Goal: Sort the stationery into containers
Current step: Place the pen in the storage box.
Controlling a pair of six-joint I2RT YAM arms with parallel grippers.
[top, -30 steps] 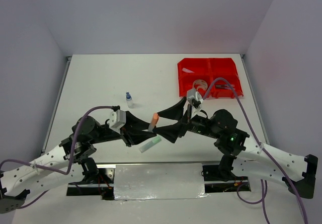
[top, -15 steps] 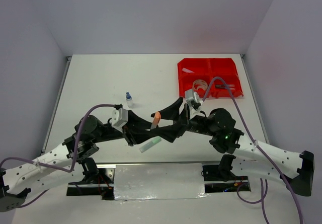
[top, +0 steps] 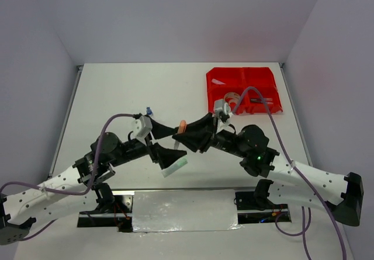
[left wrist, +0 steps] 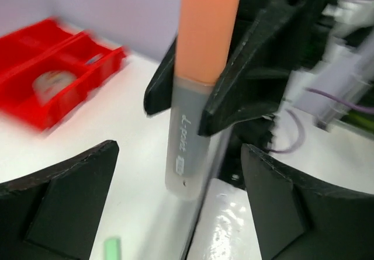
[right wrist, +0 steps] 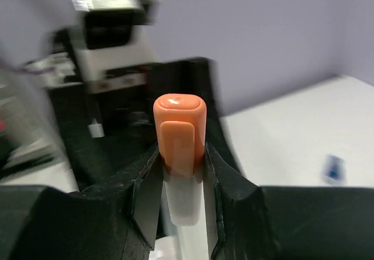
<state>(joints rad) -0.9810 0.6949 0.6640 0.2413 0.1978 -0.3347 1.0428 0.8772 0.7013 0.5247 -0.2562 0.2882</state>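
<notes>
highlighter [left wrist: 196,96] clamped in right gripper [right wrist: 182,172]

it pinches the barrel; long axis upright, orange cap up, in the air. left gripper [top: 175,142] is spread wide either side, not touching. red containers [top: 208,90] sit far-right, nearer the right arm.

White table [top: 128,85] carries red bins [top: 213,99] (4 joined), green highlighter [top: 175,167].

The right pincer [left wrist: 196,93] clamps an upright orange-capped highlighter [left wrist: 201,67]; the left pincer [left wrist: 178,158] gapes either side of it; red bins [left wrist: 76,96] sit to its right.
</notes>
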